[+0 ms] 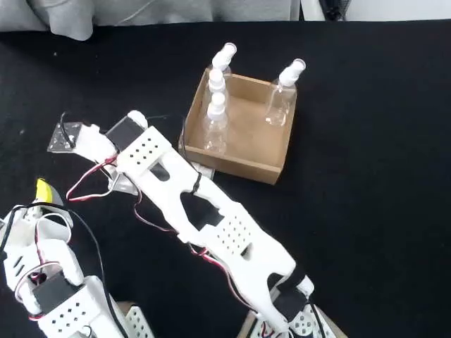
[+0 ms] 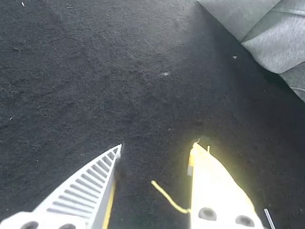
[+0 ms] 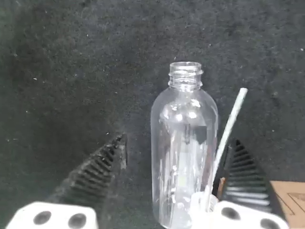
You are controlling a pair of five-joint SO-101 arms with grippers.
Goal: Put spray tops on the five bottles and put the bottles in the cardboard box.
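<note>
The right claw (image 3: 178, 140) stands open astride the capless bottle (image 3: 183, 157), seemingly light, slick and squashy, best gripped mid-body; the left claw (image 2: 157, 144) gapes empty

Black cloth-covered table (image 1: 373, 225), 1 grey fabric (image 1: 162, 10) bunched w/ folds along far edge.
</note>
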